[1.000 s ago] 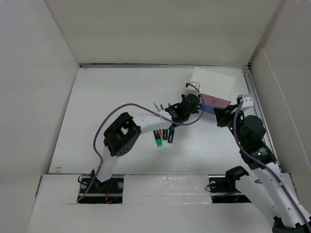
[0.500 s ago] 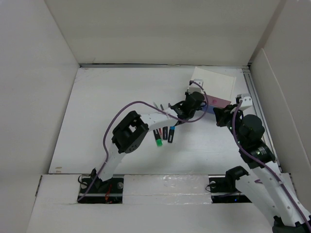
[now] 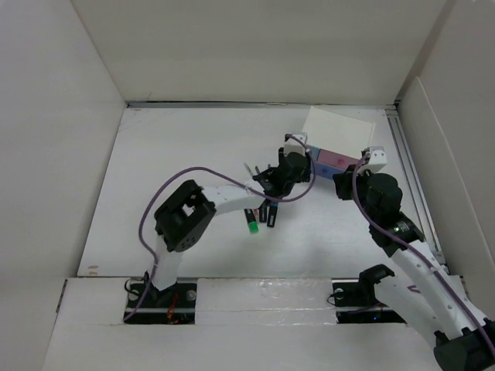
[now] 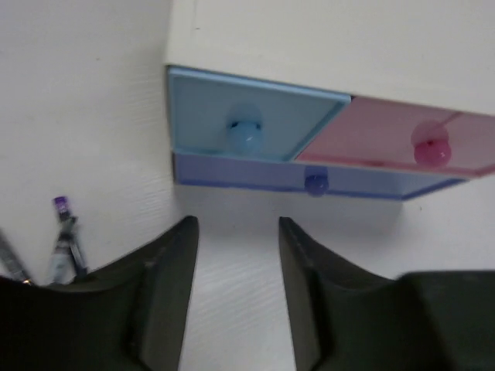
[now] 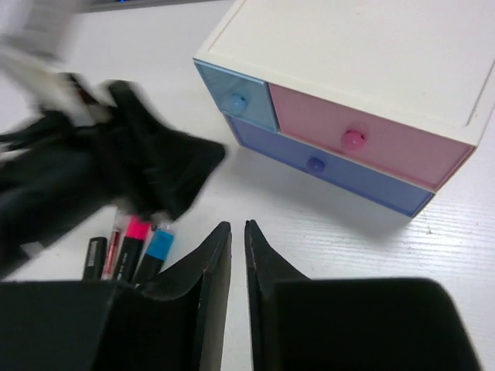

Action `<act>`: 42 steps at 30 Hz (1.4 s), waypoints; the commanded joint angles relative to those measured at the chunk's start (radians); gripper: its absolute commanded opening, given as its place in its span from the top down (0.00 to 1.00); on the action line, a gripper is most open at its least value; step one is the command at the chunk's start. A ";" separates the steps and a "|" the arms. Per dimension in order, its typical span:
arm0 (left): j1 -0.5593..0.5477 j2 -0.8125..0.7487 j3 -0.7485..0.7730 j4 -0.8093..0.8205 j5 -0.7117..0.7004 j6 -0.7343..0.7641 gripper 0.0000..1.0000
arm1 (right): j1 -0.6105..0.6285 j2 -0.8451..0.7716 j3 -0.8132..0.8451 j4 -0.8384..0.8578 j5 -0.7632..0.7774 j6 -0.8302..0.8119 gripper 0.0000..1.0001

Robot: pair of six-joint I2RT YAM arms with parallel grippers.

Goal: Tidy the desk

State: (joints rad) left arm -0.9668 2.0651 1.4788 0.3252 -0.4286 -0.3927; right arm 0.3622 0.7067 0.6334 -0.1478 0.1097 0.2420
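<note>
On the white desk a small white drawer box stands at the back right. Its front shows a light blue drawer, a pink drawer and a long purple-blue drawer below them. My left gripper is open and empty, a short way in front of the blue drawers, also seen from above. My right gripper hovers over bare desk near the box's front with only a narrow gap between its jaws and nothing in it. From above it is right of the left gripper.
Several markers lie side by side on the desk under the left arm, among them a green-capped one and pink- and blue-capped ones. White panels wall in the desk on three sides.
My left gripper has backed away from the drawer fronts to the left and opened. My right gripper has shifted left along the box front, and its jaws have parted a little.
</note>
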 commanded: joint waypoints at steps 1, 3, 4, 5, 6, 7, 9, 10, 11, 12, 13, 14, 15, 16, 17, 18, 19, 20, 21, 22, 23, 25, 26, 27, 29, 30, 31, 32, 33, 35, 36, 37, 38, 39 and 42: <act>-0.013 -0.288 -0.168 0.161 0.002 -0.011 0.55 | 0.009 0.013 -0.001 0.076 0.067 0.020 0.80; -0.024 -0.421 -0.244 0.187 0.001 -0.018 0.45 | 0.009 0.039 -0.004 0.094 0.085 0.026 0.69; -0.038 -0.465 -0.314 0.187 -0.002 -0.024 0.44 | 0.009 0.054 -0.009 0.103 0.088 0.028 0.61; -0.038 -0.509 -0.346 0.183 0.005 -0.047 0.42 | 0.009 0.068 -0.011 0.119 0.094 0.034 0.58; -0.038 -0.593 -0.388 0.178 0.016 -0.063 0.42 | 0.009 0.091 -0.011 0.123 0.110 0.042 0.56; -0.038 -0.637 -0.467 0.178 0.010 -0.072 0.42 | 0.009 0.140 -0.008 0.123 0.119 0.052 0.54; -0.038 -0.770 -0.547 0.163 0.005 -0.095 0.43 | 0.009 0.193 0.009 0.132 0.143 0.074 0.53; -0.038 -0.814 -0.616 0.155 -0.004 -0.101 0.44 | 0.009 0.247 0.018 0.136 0.151 0.082 0.53; -0.038 -0.859 -0.647 0.135 -0.006 -0.109 0.44 | 0.009 0.272 0.025 0.137 0.162 0.088 0.53; -0.038 -0.946 -0.678 0.121 -0.004 -0.112 0.44 | 0.000 0.295 0.031 0.169 0.189 0.089 0.53; -0.038 -0.989 -0.731 0.101 -0.010 -0.115 0.44 | 0.000 0.319 0.043 0.177 0.203 0.095 0.53; -0.038 -1.032 -0.755 0.069 -0.016 -0.115 0.43 | -0.011 0.358 0.051 0.183 0.217 0.100 0.54; -0.038 -1.104 -0.778 0.052 -0.022 -0.120 0.42 | -0.011 0.373 0.058 0.183 0.238 0.102 0.54; -0.038 -1.134 -0.823 0.037 -0.041 -0.121 0.42 | -0.025 0.390 0.066 0.188 0.246 0.106 0.55; -0.029 -1.164 -0.848 0.025 -0.051 -0.121 0.41 | -0.035 0.410 0.077 0.191 0.257 0.115 0.56; -0.029 -1.216 -0.870 0.026 -0.053 -0.123 0.41 | -0.035 0.418 0.078 0.197 0.275 0.118 0.56; -0.009 -1.232 -0.914 0.032 -0.053 -0.124 0.41 | -0.046 0.424 0.078 0.206 0.283 0.120 0.56; 0.002 -1.247 -0.929 0.038 -0.049 -0.127 0.41 | -0.046 0.430 0.080 0.227 0.294 0.121 0.56; 0.011 -1.267 -0.945 0.044 -0.039 -0.129 0.41 | -0.057 0.447 0.081 0.235 0.315 0.123 0.57; 0.020 -1.272 -0.969 0.052 -0.036 -0.130 0.41 | -0.057 0.456 0.087 0.238 0.318 0.123 0.57; 0.020 -1.280 -0.976 0.070 -0.038 -0.129 0.41 | -0.071 0.470 0.106 0.235 0.324 0.126 0.56; 0.020 -1.280 -0.992 0.098 -0.029 -0.120 0.41 | -0.080 0.507 0.124 0.235 0.329 0.131 0.57; 0.020 -1.275 -0.999 0.110 -0.026 -0.109 0.41 | -0.080 0.517 0.133 0.237 0.329 0.134 0.57; 0.020 -1.266 -1.000 0.117 -0.022 -0.106 0.41 | -0.089 0.527 0.147 0.237 0.332 0.137 0.57; 0.020 -1.254 -0.999 0.135 -0.010 -0.095 0.41 | -0.089 0.553 0.163 0.240 0.340 0.140 0.57; 0.020 -1.238 -0.999 0.146 -0.004 -0.094 0.41 | -0.089 0.569 0.173 0.246 0.344 0.143 0.56; 0.020 -1.232 -0.999 0.149 -0.001 -0.094 0.41 | -0.089 0.577 0.180 0.246 0.347 0.143 0.56; 0.020 -1.223 -0.999 0.153 0.005 -0.092 0.41 | -0.089 0.586 0.186 0.248 0.354 0.143 0.56; 0.020 -1.212 -1.002 0.163 0.013 -0.090 0.41 | -0.098 0.602 0.193 0.251 0.357 0.143 0.56; 0.020 -1.211 -1.002 0.167 0.014 -0.090 0.42 | -0.108 0.619 0.199 0.258 0.354 0.143 0.56; 0.020 -1.208 -1.002 0.170 0.016 -0.092 0.42 | -0.117 0.626 0.203 0.261 0.349 0.140 0.56; 0.020 -1.206 -1.005 0.176 0.016 -0.092 0.42 | -0.126 0.634 0.207 0.264 0.351 0.141 0.58; 0.020 -1.206 -1.005 0.182 0.016 -0.092 0.42 | -0.126 0.648 0.210 0.278 0.349 0.134 0.60; 0.020 -1.202 -1.006 0.186 0.016 -0.090 0.42 | -0.126 0.652 0.212 0.283 0.346 0.134 0.62; 0.020 -1.189 -1.005 0.195 0.021 -0.089 0.42 | -0.147 0.686 0.226 0.297 0.337 0.134 0.63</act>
State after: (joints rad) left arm -0.9482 0.8707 0.4808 0.4526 -0.4183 -0.4950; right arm 0.2352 1.3708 0.8021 0.0608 0.4362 0.3710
